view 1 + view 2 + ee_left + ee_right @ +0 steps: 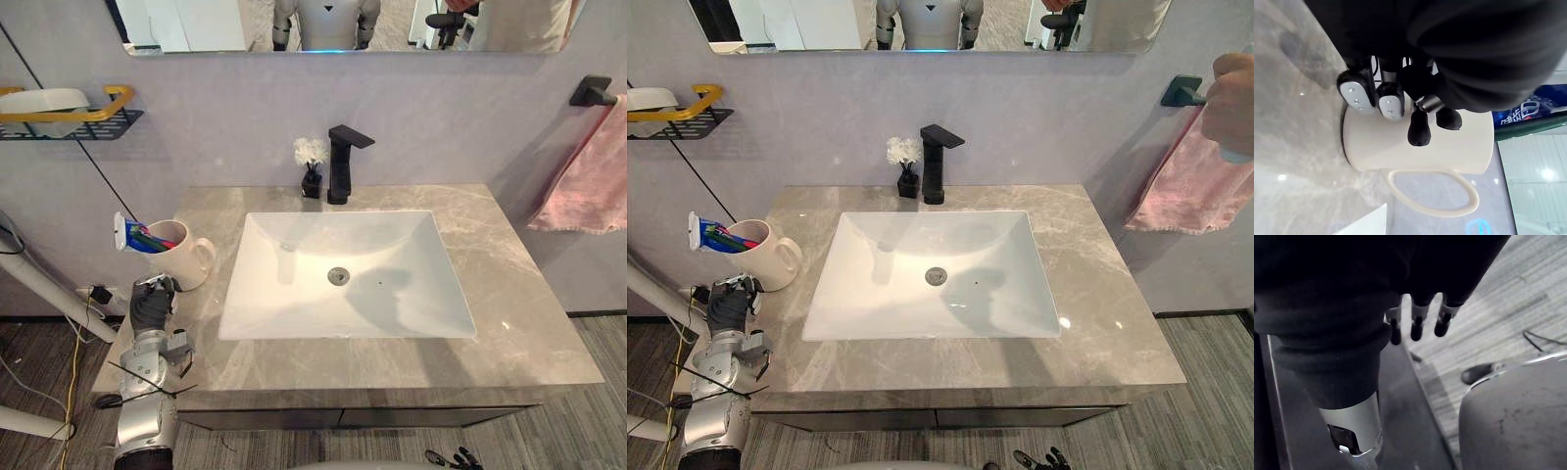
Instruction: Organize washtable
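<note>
- The right hand (1418, 323) hangs low, below the front edge of the grey marble counter (529, 313), its fingers straight and slack, holding nothing.
- The left hand (150, 305) is over the counter's left front corner. Its fingers are loosely bent with the dark tips at the wall of the cream ceramic mug (181, 259), not wrapped round it (I cannot tell whether the tips touch).
- The mug stands upright on the counter, directly beyond the left hand and just beside it, on the left of the white rectangular basin (294, 304). Its long axis is vertical and its handle points toward the basin, away from the hand's approach side.
- A blue and white toothpaste tube (132, 235) leans out of the mug's mouth toward the robot's left.
- The left hand is far nearer the mug, so I judge the grasp is its job: a short reach forward, closing on the mug's body, not its handle.
</note>
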Tool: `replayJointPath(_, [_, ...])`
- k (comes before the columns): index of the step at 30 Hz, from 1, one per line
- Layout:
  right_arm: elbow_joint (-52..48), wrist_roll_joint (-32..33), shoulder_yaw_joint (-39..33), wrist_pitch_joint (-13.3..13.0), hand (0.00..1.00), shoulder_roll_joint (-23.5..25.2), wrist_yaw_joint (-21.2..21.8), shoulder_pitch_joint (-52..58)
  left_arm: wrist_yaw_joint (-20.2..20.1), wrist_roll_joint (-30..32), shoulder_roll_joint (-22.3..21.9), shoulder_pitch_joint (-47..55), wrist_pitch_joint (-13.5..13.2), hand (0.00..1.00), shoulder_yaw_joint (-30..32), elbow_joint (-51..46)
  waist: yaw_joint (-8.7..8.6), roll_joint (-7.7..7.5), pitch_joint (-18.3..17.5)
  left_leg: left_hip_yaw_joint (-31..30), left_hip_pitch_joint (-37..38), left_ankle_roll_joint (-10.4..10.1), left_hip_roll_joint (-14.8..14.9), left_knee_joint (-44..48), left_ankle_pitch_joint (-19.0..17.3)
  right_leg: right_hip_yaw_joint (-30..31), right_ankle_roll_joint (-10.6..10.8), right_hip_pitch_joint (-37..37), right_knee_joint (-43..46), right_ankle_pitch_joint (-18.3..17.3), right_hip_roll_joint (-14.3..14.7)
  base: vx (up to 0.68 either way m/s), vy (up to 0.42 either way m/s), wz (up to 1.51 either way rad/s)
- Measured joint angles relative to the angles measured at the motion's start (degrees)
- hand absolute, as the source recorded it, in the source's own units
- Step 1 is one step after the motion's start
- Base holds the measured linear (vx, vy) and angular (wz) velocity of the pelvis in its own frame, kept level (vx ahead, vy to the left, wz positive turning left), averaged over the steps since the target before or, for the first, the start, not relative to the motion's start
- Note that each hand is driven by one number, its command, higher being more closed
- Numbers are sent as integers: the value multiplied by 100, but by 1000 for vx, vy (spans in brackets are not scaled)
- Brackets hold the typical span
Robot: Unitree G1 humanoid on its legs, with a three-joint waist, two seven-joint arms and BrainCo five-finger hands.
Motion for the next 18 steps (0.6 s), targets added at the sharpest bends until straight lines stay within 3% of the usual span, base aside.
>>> replayJointPath(18, [1,0,-150,-3,0,-4,-2,0,10,71,272,-442,38,100,-70,449,-20,-6,67,50,-164,1,2,72,-2,57,-8,-201,74,14,-6,-2,-2,-1])
